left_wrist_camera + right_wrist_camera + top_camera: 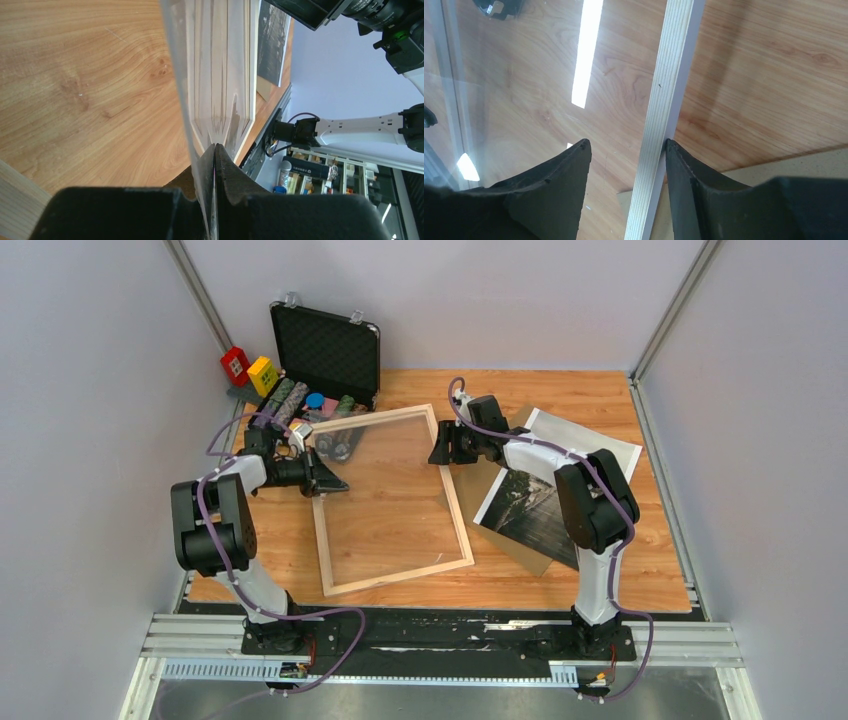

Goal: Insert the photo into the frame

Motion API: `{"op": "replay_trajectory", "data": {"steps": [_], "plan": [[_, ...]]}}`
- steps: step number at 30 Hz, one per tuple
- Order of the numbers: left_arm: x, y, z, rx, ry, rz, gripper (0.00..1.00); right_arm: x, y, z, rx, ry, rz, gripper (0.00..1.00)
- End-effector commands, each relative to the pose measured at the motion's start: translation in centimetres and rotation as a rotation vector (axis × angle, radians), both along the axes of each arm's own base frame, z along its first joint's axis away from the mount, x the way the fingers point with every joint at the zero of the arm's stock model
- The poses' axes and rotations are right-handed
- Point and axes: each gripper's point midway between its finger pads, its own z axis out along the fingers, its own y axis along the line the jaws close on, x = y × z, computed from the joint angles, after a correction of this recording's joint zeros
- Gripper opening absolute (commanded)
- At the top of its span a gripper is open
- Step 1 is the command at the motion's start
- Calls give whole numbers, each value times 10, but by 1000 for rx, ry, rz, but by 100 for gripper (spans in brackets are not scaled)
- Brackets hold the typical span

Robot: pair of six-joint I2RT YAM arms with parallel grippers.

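Observation:
The pale wood frame (459, 522) lies flat mid-table. Its clear pane (220, 75) is seen edge-on in the left wrist view, with the frame's rail (252, 75) just beyond it. My left gripper (330, 482) sits at the frame's left side, its jaws (215, 150) shut on the edge of the thin pane. My right gripper (441, 446) is open astride the frame's right rail (664, 100). One finger (679, 175) touches the rail and the other stands clear of it, over the glass. The dark photo (530, 508) lies to the right, partly under the right arm.
A brown backing board (522, 552) lies under the photo, and its corner (774, 167) shows beside the right jaws. An open black case (325, 350) stands at the back left with small coloured items (300, 400) in front. Red (235, 365) and yellow (262, 375) boxes sit by the left wall.

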Motion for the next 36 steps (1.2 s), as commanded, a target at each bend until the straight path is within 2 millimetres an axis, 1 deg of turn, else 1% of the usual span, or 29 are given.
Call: {"op": "replay_trajectory", "data": {"steps": [1,14,23,36], "plan": [[9,-6,9,4,-64,-36,10,10,10,15,26,-60,17,54],[11,-6,4,23,-53,-28,9,12,9,14,9,-66,13,50],[14,-5,0,30,-45,-23,9,21,-3,2,-74,-80,-42,42],[16,-4,-5,34,-34,-21,9,24,-6,-10,-143,-91,-61,33]]}}
